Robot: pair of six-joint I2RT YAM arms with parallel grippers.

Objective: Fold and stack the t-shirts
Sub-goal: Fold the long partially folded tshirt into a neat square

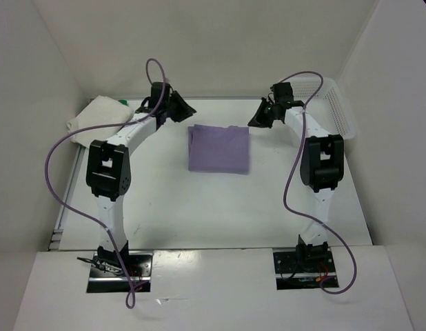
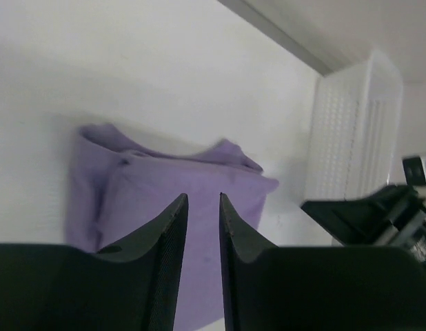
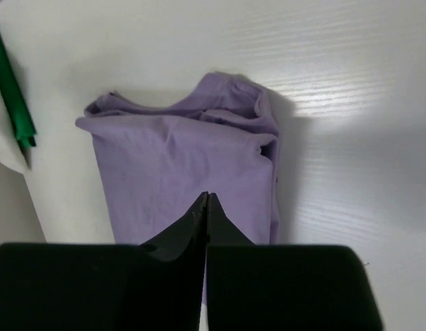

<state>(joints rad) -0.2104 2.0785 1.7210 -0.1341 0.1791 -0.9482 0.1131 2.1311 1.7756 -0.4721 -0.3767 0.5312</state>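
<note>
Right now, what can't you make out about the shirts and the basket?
- Green shirt: right wrist view, cut by the left edge; top view, just a sliver by the white shirt.
- White shirt's fold: top view, left arm and cable cross it.
- Basket contents: top view, too small, right arm overlaps; left wrist view shows only its wall.
</note>
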